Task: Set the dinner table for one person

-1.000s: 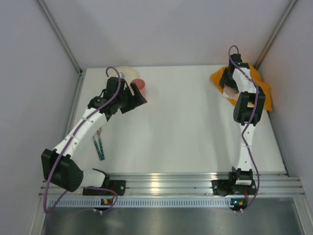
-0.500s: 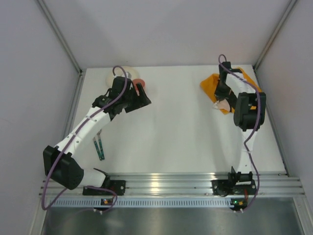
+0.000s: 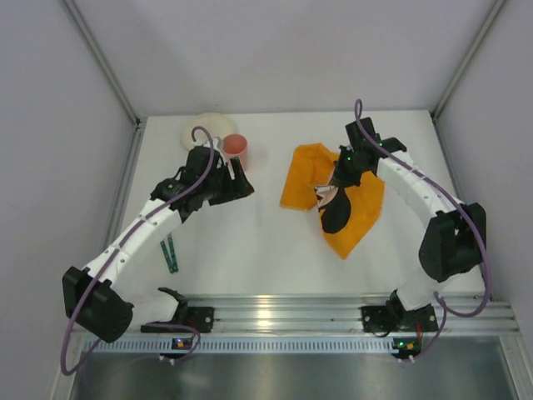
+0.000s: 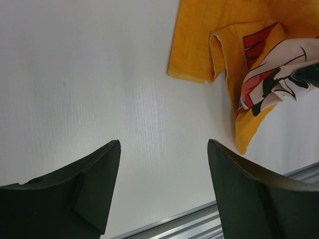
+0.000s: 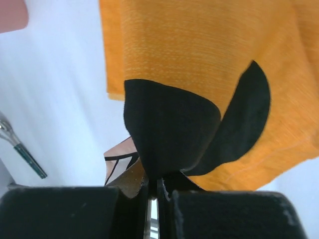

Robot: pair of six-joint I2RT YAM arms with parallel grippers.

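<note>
Spreading the orange cartoon-print fabric cloth [image 3: 354, 221], centre-right of frame, on the large flat white matte table [image 3: 266, 250] filling mid-frame. Right end effector [image 3: 327, 193] is clamped on a bunched fold; left end effector [image 3: 237, 177] is apart and empty. Best lower it slowly and lay it flat, with no creases.

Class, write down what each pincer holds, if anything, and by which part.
The right pincer is shut on the orange cloth, pinching a raised fold in its black printed patch. The left pincer is open and holds nothing.
</note>
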